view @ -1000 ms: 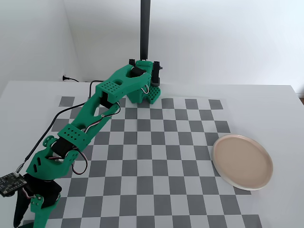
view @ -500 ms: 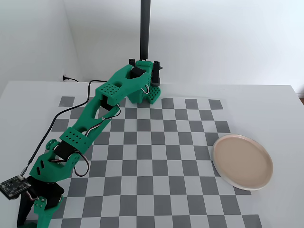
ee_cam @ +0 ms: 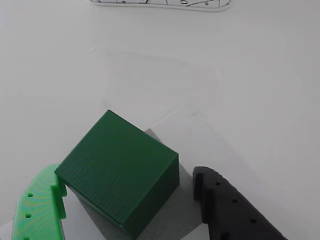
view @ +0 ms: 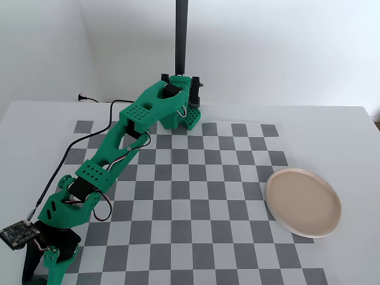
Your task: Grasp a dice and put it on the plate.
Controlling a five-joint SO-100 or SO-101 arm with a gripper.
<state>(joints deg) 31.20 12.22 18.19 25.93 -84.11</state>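
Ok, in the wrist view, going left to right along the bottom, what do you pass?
Green finger → dice → black finger. The jaws stand open on either side of the dice.

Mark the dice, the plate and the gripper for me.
dice [ee_cam: 120,170], wrist view, on its dark green top face.
plate [view: 303,202], fixed view, on its bare beige-pink middle.
gripper [ee_cam: 132,192], wrist view, midway between the green and black fingers, which flank the dice.
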